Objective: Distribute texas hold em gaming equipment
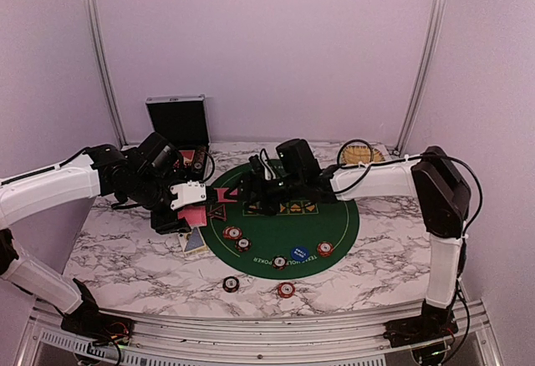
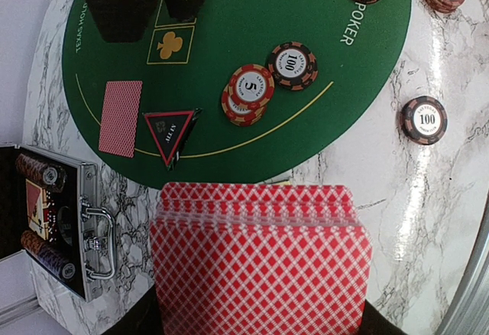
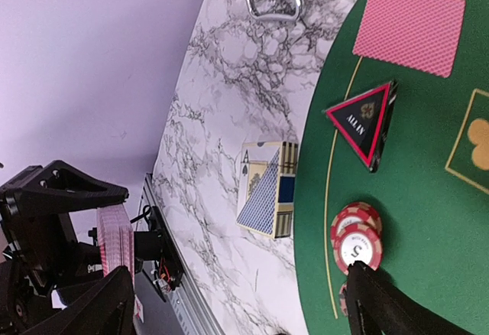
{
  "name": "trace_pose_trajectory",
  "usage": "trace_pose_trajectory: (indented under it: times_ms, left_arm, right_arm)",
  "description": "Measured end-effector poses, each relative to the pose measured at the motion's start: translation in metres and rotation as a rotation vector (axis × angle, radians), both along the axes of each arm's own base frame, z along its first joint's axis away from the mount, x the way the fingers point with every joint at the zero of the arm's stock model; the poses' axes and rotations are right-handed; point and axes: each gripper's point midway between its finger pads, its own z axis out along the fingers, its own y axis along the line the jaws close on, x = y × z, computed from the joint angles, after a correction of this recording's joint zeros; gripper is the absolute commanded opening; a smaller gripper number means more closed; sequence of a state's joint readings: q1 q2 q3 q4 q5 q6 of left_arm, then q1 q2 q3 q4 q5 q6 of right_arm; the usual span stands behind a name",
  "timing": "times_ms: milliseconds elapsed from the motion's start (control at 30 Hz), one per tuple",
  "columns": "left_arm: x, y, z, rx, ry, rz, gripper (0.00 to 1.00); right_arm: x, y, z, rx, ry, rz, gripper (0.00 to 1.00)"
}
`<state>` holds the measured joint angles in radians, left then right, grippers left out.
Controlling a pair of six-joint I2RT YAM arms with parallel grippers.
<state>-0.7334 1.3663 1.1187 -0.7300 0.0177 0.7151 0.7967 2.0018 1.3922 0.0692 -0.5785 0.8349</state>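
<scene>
My left gripper [image 1: 191,214] is shut on a deck of pink-red-backed cards [image 2: 260,258], held above the marble just off the left edge of the green mat [image 1: 334,216]. One card [image 2: 121,118] lies face down on the mat beside the dark triangular marker [image 2: 170,134]. Two stacked red chips [image 2: 248,90] and a dark 100 chip [image 2: 292,65] lie nearby. My right gripper [image 1: 253,203] is open and empty, well above the mat near the card [image 3: 410,21] and the marker [image 3: 363,121]. A blue disc button [image 1: 299,253] lies on the mat's near side.
A blue-and-cream card box [image 3: 267,188] lies on the marble left of the mat. The open black case [image 1: 177,119] stands at the back left, a wicker basket [image 1: 359,155] at the back right. Two chips [image 1: 230,283] [image 1: 286,289] lie off the mat near the front edge.
</scene>
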Motion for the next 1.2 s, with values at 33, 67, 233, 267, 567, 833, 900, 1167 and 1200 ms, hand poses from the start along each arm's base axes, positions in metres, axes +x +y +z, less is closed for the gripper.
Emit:
trace_pose_trajectory:
  times_ms: [33, 67, 233, 267, 567, 833, 900, 1167, 1200]
  left_arm:
    - [0.000, 0.000, 0.000, 0.000, 0.000, 0.001, 0.00]
    - [0.000, 0.000, 0.000, -0.001, 0.001, 0.001, 0.00]
    - [0.000, 0.000, 0.000, -0.001, 0.001, 0.001, 0.00]
    - [0.000, 0.000, 0.000, -0.001, 0.001, 0.002, 0.00]
    - [0.000, 0.000, 0.000, -0.001, 0.001, 0.001, 0.00]
    - [0.000, -0.001, 0.000, -0.004, 0.003, 0.000, 0.00]
    - [-0.001, -0.001, 0.000, -0.006, 0.005, -0.001, 0.00]
    - [-0.001, -0.001, 0.000, -0.006, 0.005, -0.001, 0.00]
    - [-0.001, -0.001, 0.000, -0.007, 0.004, -0.001, 0.00]
  right_arm:
    - [-0.007, 0.002, -0.002, 0.004, 0.012, 0.012, 0.95]
    - [-0.013, 0.004, -0.003, 0.011, 0.022, 0.023, 0.95]
    - [-0.031, 0.020, 0.008, 0.074, 0.036, 0.069, 0.95]
    - [-0.034, 0.023, 0.012, 0.091, 0.034, 0.079, 0.95]
    - [-0.045, 0.038, 0.026, 0.181, 0.052, 0.127, 0.94]
    - [-0.054, 0.052, 0.007, 0.177, 0.108, 0.159, 0.94]
    - [-0.056, 0.057, 0.007, 0.183, 0.114, 0.173, 0.94]
    - [-0.063, 0.075, 0.018, 0.232, 0.115, 0.217, 0.94]
    - [-0.063, 0.077, 0.017, 0.233, 0.118, 0.219, 0.94]
